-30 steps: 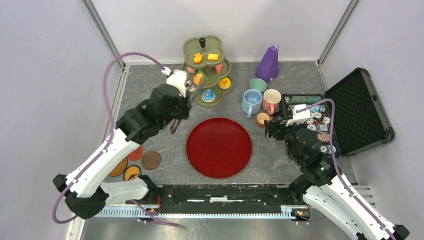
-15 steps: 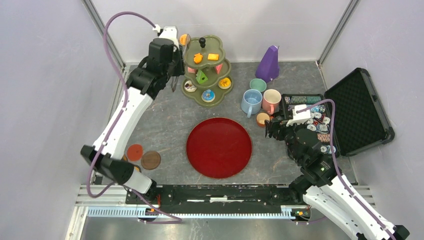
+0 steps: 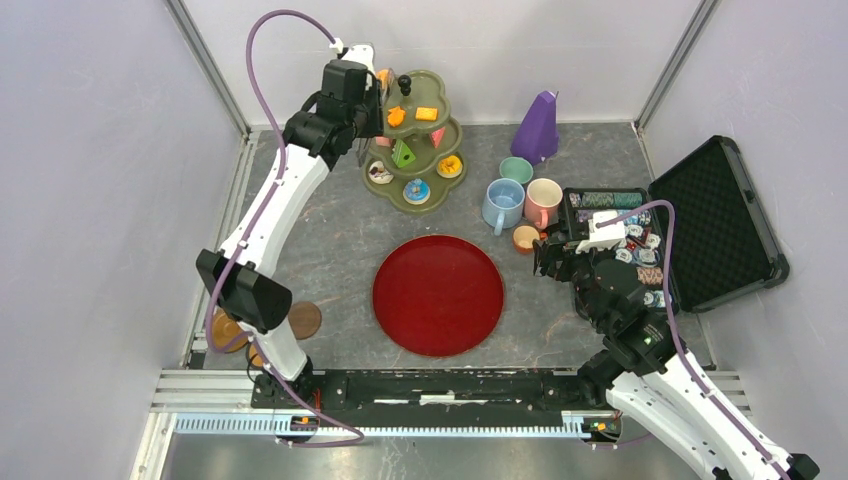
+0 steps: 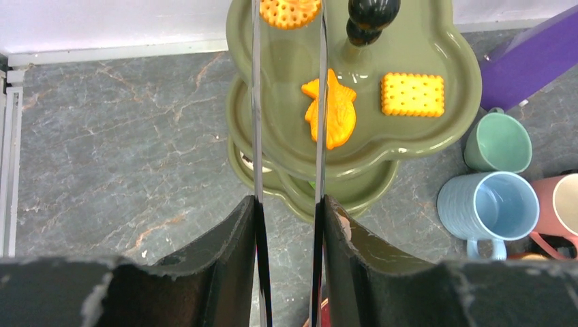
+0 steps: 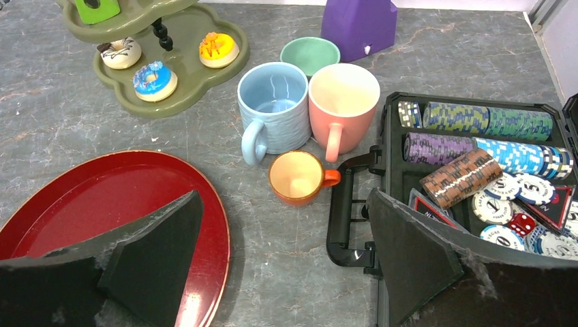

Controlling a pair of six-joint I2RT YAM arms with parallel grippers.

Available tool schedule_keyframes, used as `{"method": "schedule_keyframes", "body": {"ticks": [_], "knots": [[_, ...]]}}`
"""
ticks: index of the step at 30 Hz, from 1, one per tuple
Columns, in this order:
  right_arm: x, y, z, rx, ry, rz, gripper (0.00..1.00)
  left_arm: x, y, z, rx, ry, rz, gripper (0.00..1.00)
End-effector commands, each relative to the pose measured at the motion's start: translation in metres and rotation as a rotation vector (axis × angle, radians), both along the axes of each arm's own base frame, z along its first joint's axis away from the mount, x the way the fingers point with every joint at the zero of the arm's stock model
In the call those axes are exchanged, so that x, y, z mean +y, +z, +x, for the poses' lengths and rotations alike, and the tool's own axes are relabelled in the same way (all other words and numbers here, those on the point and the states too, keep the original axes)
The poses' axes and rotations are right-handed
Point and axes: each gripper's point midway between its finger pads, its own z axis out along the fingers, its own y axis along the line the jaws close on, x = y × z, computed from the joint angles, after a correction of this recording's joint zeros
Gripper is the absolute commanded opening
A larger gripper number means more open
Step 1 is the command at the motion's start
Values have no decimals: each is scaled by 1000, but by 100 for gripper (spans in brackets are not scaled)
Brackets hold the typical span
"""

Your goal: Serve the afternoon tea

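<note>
Left wrist view shows your left gripper at the bottom centre of the frame. Its thin fingers are drawn close, pinching a round orange biscuit over the upper tier of the green stand. On that tier lie a fish-shaped biscuit, crossed in the picture by one finger, and a square biscuit to its right. Your right gripper is spread wide with nothing between its fingers, at the right centre of the top external view beside the chip case. The right wrist view has the small orange cup just ahead of it. The blue mug and pink mug stand touching side by side behind the cup, with the green mug behind them. Three donuts sit on the stand's bottom tier at upper left. The red tray lies at the centre of the top view.
</note>
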Motion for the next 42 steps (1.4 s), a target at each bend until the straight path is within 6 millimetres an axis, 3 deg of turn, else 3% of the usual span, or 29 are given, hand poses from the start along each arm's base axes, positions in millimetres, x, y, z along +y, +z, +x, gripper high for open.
{"method": "schedule_keyframes", "body": {"ticks": [1, 12, 18, 28, 35, 39, 42], "knots": [[-3, 25, 2, -52, -16, 19, 98, 0, 23, 13, -66, -21, 10, 39], [-2, 23, 2, -49, -15, 24, 98, 4, 15, 7, -35, -16, 27, 45], [1, 26, 3, -52, -5, 25, 98, 4, 22, 8, -49, -19, 29, 51], [3, 27, 4, -51, 3, 31, 98, 14, 58, -4, -117, -3, 26, 54], [7, 26, 5, -47, 16, 31, 98, 30, 97, -43, -191, 13, -32, 54], [7, 25, 6, -47, 17, 27, 98, 29, 86, -80, -162, -59, -79, 56], [8, 24, 8, -46, 16, 20, 98, 27, 59, -109, -104, -117, -103, 56]]}}
